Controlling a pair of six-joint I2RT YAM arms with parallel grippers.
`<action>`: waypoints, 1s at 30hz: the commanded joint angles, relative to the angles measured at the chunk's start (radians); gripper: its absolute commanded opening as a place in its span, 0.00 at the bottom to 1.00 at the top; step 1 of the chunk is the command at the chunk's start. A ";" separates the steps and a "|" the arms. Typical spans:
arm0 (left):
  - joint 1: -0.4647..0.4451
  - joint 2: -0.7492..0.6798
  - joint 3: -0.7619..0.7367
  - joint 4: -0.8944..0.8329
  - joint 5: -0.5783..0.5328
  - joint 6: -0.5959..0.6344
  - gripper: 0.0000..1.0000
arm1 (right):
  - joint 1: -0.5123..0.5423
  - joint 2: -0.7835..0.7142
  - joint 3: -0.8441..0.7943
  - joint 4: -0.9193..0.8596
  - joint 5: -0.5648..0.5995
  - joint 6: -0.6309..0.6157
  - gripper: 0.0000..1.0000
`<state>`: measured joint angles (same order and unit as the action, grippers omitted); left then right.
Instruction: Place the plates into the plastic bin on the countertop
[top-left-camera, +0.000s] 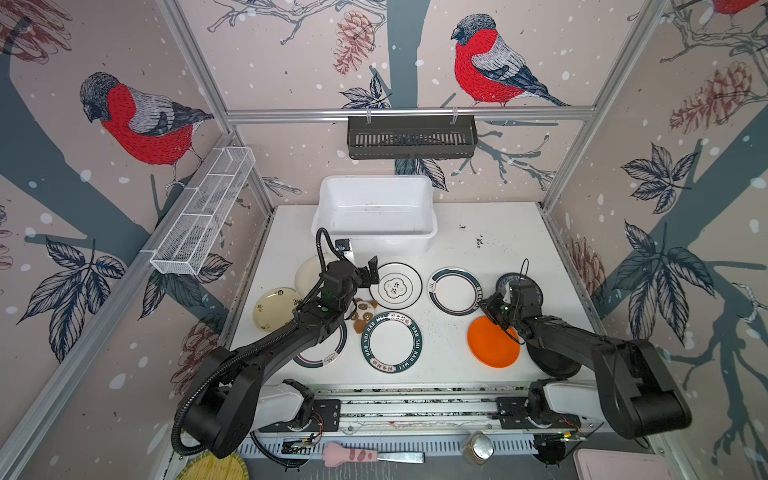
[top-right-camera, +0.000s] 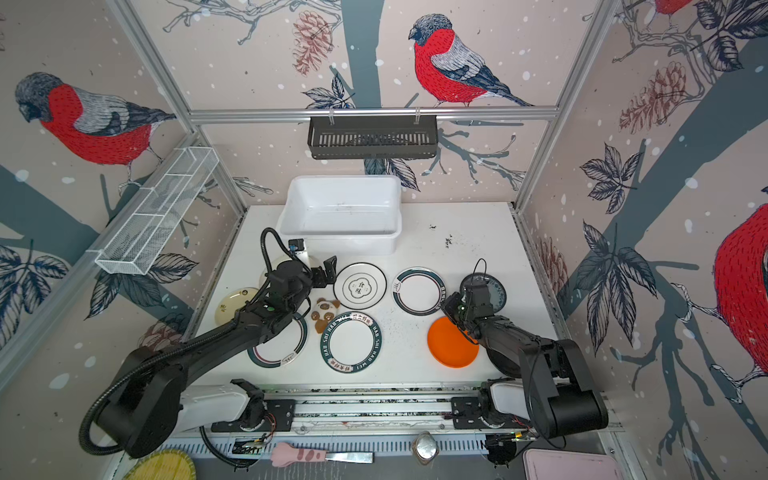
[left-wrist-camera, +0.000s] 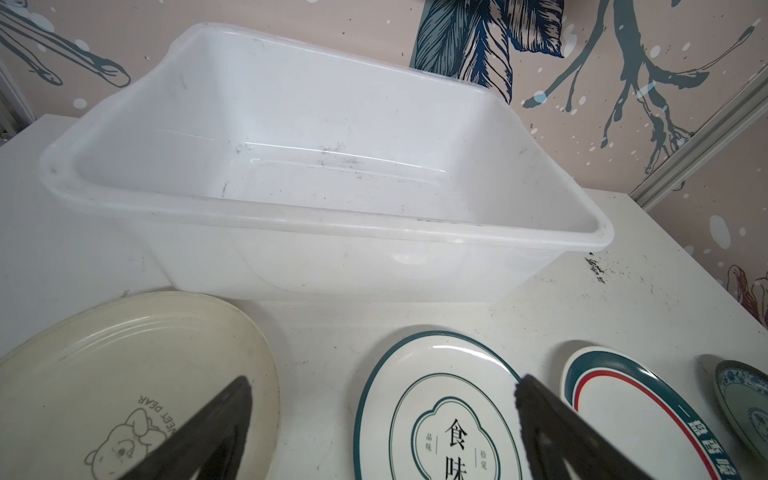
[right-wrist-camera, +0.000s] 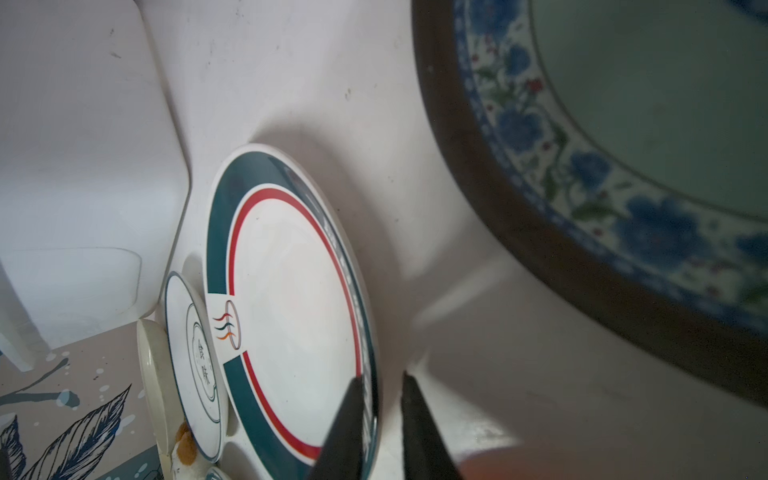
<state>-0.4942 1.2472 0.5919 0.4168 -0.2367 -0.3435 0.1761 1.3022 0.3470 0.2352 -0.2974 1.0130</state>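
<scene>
Plates (top-left-camera: 392, 341) lie flat across the flat white speckled countertop (top-left-camera: 511, 249) on the arm-base side of the white opaque rectangular plastic bin (top-left-camera: 376, 245); in both top views the bin holds nothing, so I judge the first pick is only being set up. There the left gripper (top-left-camera: 370, 272), jaws wide apart and empty, hovers just short of the bin's near wall. The right gripper (top-left-camera: 485, 306) sits low, farther from the bin, at the edge of a round white plate with a dark green and red banded rim (top-left-camera: 454, 291); its jaws are too small to read from above. The right arm covers most of a round black plate (top-left-camera: 555, 365) and part of a round blue-patterned plate (top-right-camera: 498, 291), and the left arm crosses another round green-rimmed white plate (top-left-camera: 328, 353). In the left wrist view the bin's bare floor shows, and the spread fingers frame the gap between a round cream plate with a bear drawing (left-wrist-camera: 124, 386) and a round white plate with black characters (left-wrist-camera: 440, 419), both just before the bin. In the right wrist view the jaws stand a narrow gap apart astride the banded rim, with counter showing beside it, so I judge them not yet clamped. Next, I think, they must close on that thin lip, lift it without sliding, and clear the bin's rolled rim. Whether a tip touches the plate is unclear.
</scene>
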 joint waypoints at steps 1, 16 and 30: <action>0.000 0.004 -0.002 0.032 -0.001 -0.014 0.98 | 0.000 0.015 -0.008 0.062 -0.014 -0.016 0.44; 0.000 -0.001 0.005 0.025 -0.007 -0.010 0.98 | -0.013 0.139 0.041 0.098 -0.026 -0.042 0.32; -0.001 -0.015 0.007 0.010 -0.015 -0.005 0.98 | -0.018 0.183 0.069 0.082 0.006 -0.045 0.01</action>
<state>-0.4946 1.2369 0.5922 0.4149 -0.2436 -0.3431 0.1608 1.4967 0.4191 0.4267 -0.3695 0.9848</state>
